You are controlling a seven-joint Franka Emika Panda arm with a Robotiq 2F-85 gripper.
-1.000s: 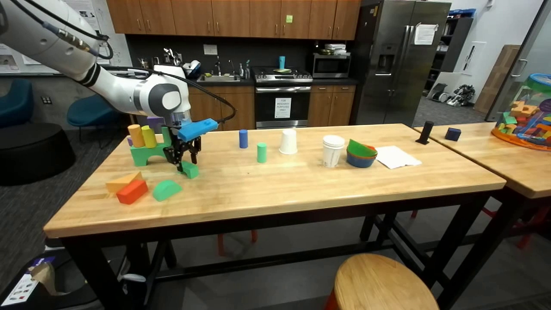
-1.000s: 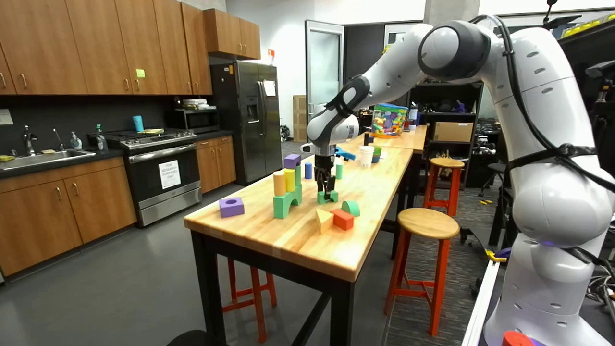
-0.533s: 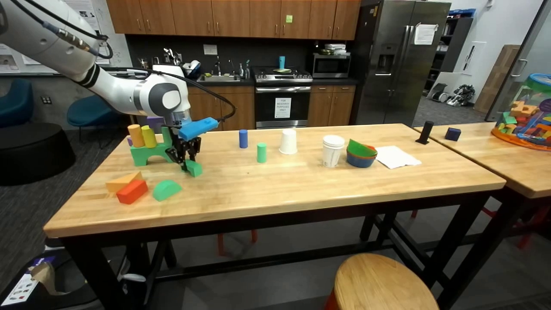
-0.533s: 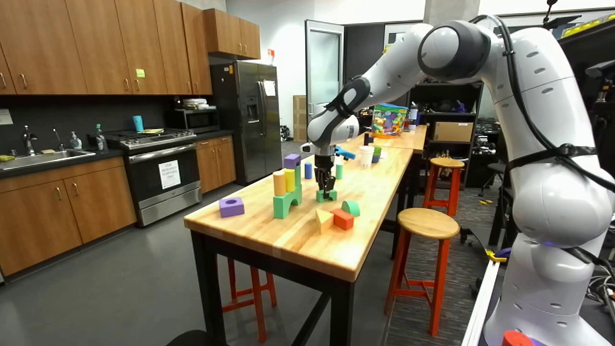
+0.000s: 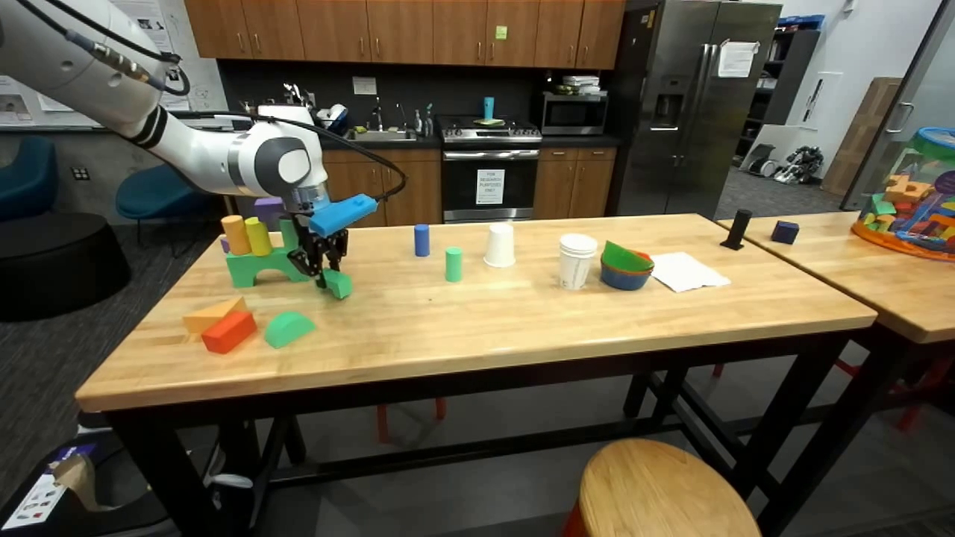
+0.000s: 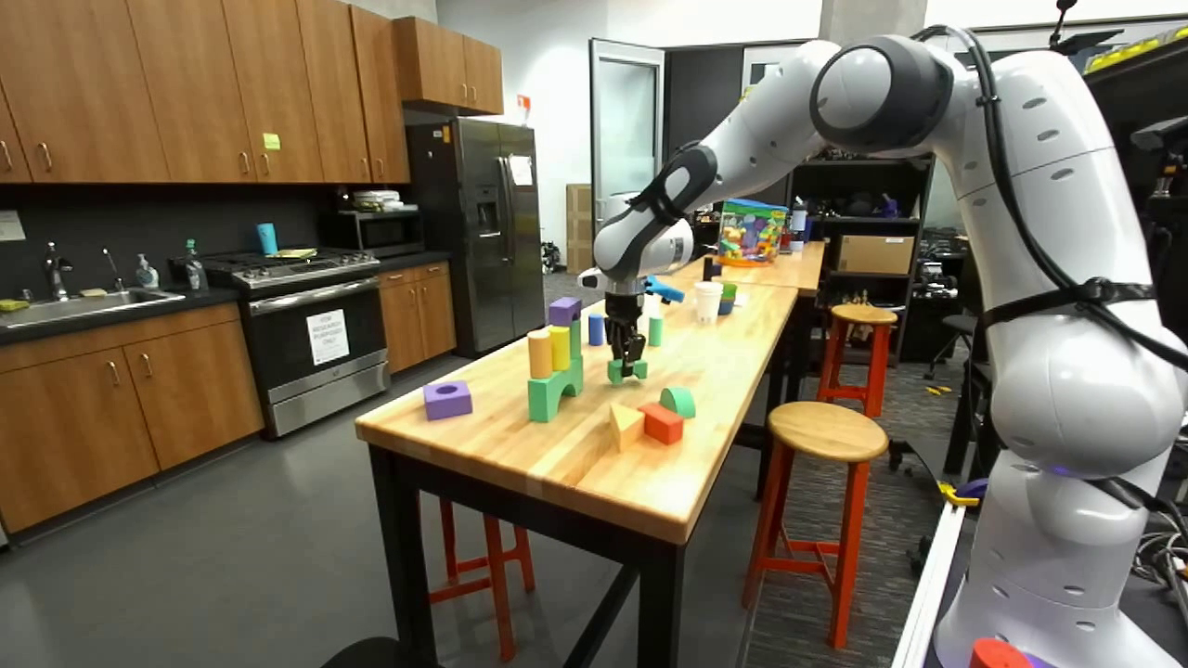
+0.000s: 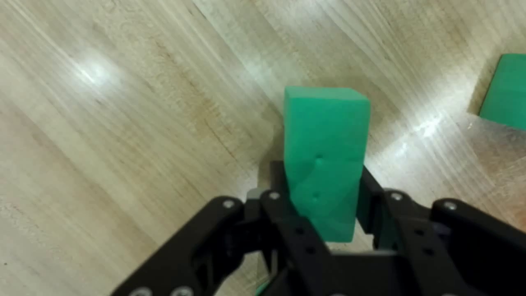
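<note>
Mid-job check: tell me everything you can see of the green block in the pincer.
The green block looks matte, perhaps foam, with a flat rectangular top marked by two small dents. Its underside appears notched in an exterior view. The pincer is closed on its two long sides, the only thing seen touching it. It sits flat face up, roughly level, seemingly just clear of the table. An exterior view shows it apart from the green arch.

Green block [image 7: 327, 164]: elongated, two small dents in its upper face; gripped across its width; long axis running up the wrist view, right of center.
</note>
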